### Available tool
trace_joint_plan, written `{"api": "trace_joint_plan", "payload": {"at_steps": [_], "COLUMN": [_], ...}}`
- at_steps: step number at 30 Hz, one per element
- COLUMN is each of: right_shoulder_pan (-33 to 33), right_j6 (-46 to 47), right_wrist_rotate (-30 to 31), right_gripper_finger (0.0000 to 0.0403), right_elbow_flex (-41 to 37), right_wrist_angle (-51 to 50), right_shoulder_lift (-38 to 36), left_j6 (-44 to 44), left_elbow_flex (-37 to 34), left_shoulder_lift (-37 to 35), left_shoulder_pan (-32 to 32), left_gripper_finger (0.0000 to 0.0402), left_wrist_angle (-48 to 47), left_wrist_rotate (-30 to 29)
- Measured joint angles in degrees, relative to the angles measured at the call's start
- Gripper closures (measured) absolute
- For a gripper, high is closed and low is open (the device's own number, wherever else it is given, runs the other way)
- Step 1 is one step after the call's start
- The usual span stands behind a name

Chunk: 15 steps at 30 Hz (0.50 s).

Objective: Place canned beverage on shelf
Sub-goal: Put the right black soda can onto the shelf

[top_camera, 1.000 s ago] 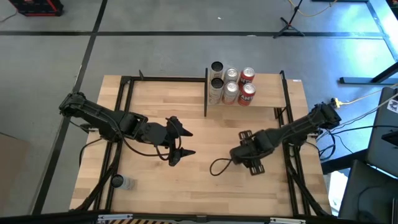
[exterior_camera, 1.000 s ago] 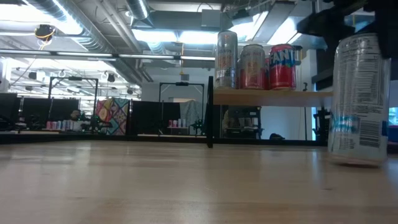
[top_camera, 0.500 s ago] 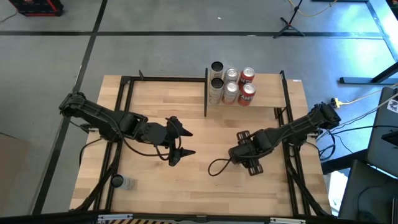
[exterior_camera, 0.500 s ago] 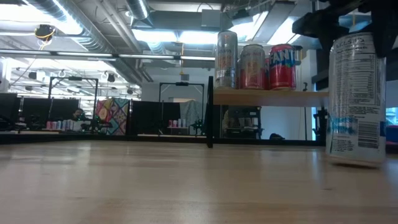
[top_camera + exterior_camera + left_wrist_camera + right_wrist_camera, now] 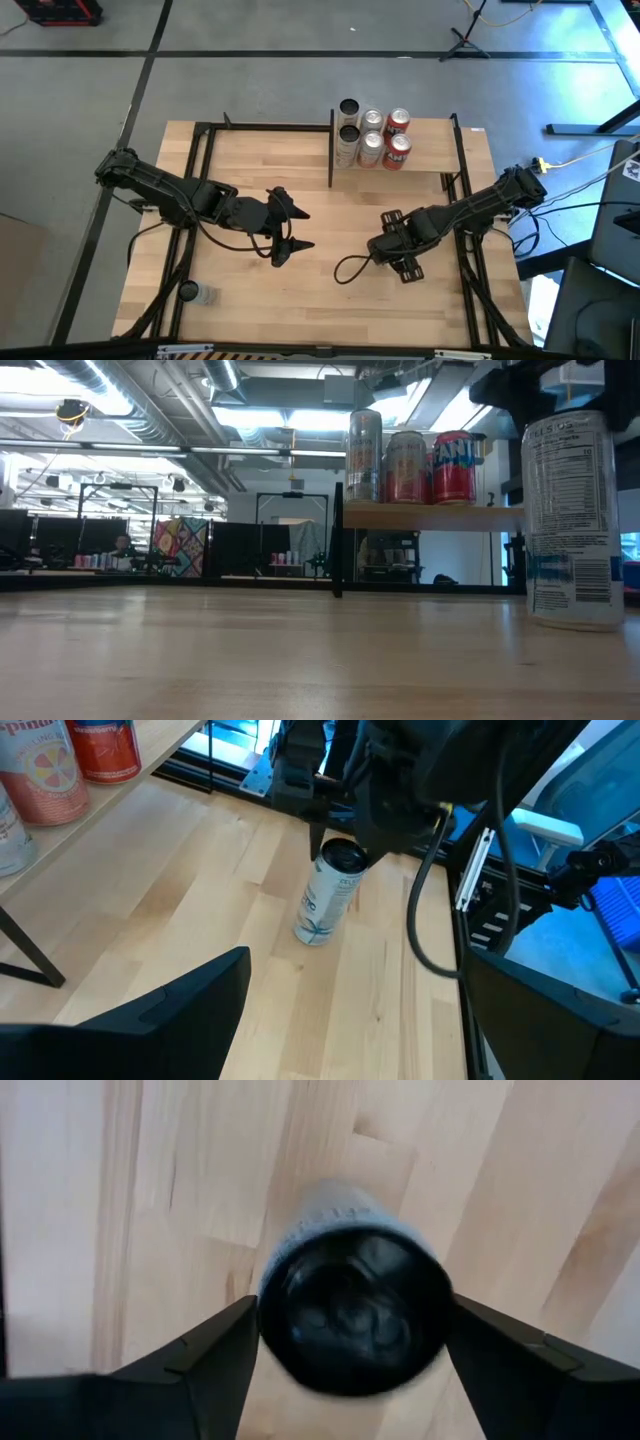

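Observation:
A tall white-and-blue can (image 5: 573,520) stands upright on the tabletop right of centre; it also shows in the left wrist view (image 5: 328,892). My right gripper (image 5: 350,1342) is opening around it from above and hides it in the high view (image 5: 388,245). The shelf (image 5: 400,160), a small light-wood board on black posts, stands at the table's far edge and carries several cans (image 5: 410,465). My left gripper (image 5: 290,231) is open and empty, left of centre. My right gripper is letting go of the can's upper wall, just below its dark top (image 5: 350,1320), opening its two fingers (image 5: 215,1355), one on each side. The fingers point down from above. The can is upright, its base (image 5: 575,622) at the tabletop; whether it rests there I cannot tell.
A black cable loop (image 5: 350,268) lies beside the right gripper. A small can lies near the front left corner (image 5: 197,293). Black frame rails (image 5: 200,150) run along the table's sides and back. A black post (image 5: 338,540) stands at the shelf's left end.
My right gripper has opened wider around the can. The can, a little tilted before, is now upright.

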Motion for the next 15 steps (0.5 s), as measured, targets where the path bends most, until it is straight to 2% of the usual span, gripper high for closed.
{"api": "trace_joint_plan", "payload": {"at_steps": [10,15], "right_shoulder_pan": [0.1,0.6], "right_j6": [2.7,8.4], "right_wrist_rotate": [0.0,0.3], "right_gripper_finger": [0.0103,0.0102], "right_elbow_flex": [5.1,8.5], "right_wrist_angle": [-5.1,-7.7], "right_shoulder_lift": [-0.5,-3.0], "left_j6": [0.0,-0.2], "left_elbow_flex": [0.0,0.0], "left_shoulder_lift": [0.0,0.0], "left_shoulder_pan": [0.0,0.0], "left_gripper_finger": [0.0051,0.0051], "left_wrist_angle": [0.0,0.0], "left_wrist_rotate": [-0.1,-0.1]}}
